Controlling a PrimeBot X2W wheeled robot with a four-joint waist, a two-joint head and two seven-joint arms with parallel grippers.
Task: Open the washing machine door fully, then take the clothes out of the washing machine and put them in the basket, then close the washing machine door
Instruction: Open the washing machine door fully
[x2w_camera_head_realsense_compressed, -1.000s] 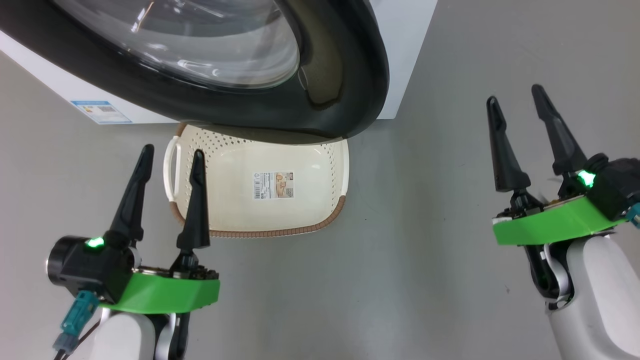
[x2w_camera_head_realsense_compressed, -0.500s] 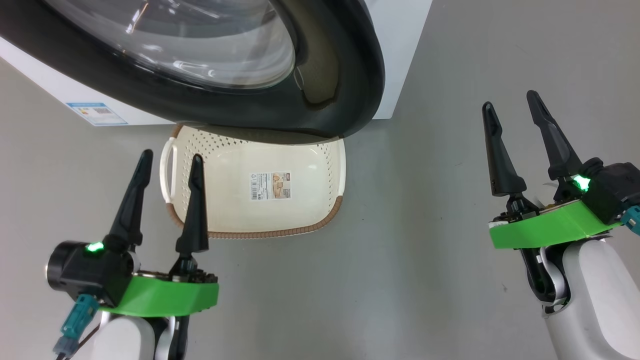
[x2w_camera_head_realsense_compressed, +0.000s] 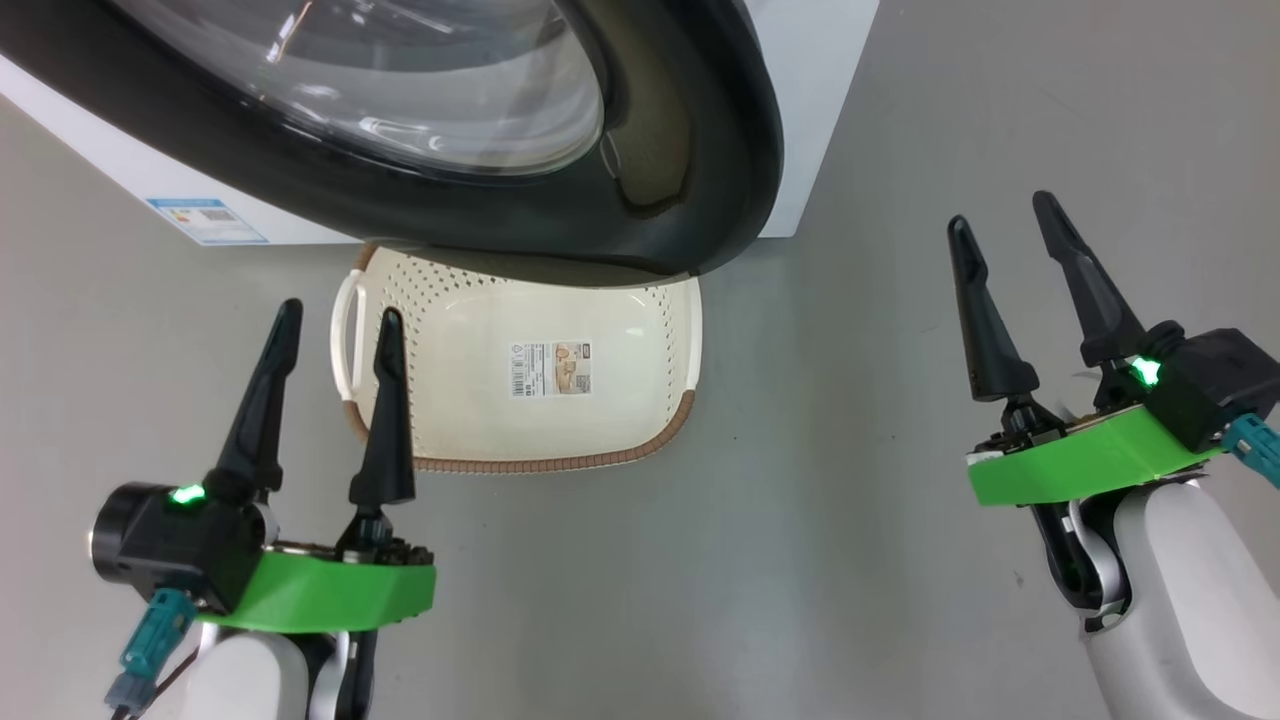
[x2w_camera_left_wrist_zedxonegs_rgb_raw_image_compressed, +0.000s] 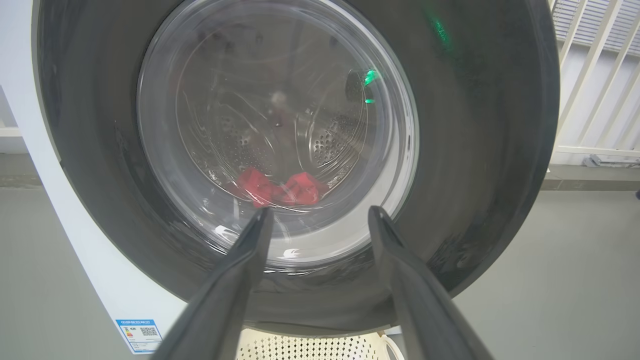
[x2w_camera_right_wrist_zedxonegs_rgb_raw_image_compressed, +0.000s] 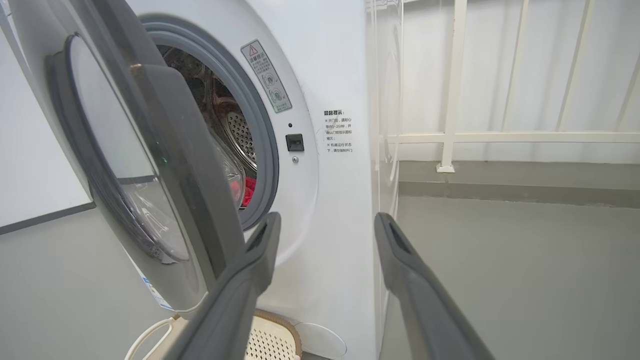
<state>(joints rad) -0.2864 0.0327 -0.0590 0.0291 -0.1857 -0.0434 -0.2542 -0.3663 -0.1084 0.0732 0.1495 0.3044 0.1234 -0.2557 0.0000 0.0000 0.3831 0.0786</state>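
The washing machine door (x2w_camera_head_realsense_compressed: 700, 150), glossy black with a bulging glass window, stands partly open above the cream basket (x2w_camera_head_realsense_compressed: 450, 400), overhanging the basket's far rim. In the right wrist view the door (x2w_camera_right_wrist_zedxonegs_rgb_raw_image_compressed: 165, 165) angles away from the white washing machine (x2w_camera_right_wrist_zedxonegs_rgb_raw_image_compressed: 340, 200), and red clothes (x2w_camera_right_wrist_zedxonegs_rgb_raw_image_compressed: 246, 192) show in the gap by the grey ring. The left wrist view shows the clothes (x2w_camera_left_wrist_zedxonegs_rgb_raw_image_compressed: 280, 187) through the door glass. My left gripper (x2w_camera_head_realsense_compressed: 338, 312) is open over the basket's left end. My right gripper (x2w_camera_head_realsense_compressed: 1002, 212) is open over bare floor, right of the door's edge. Neither holds anything.
Grey floor (x2w_camera_head_realsense_compressed: 820, 520) spreads to the right of the basket and toward me. A white railing (x2w_camera_right_wrist_zedxonegs_rgb_raw_image_compressed: 452, 90) stands beyond the machine's right side. A small blue label (x2w_camera_head_realsense_compressed: 208, 220) marks the machine's lower corner.
My right gripper has drifted a little left and lower in the head view, still open. The left gripper, door and basket keep their places.
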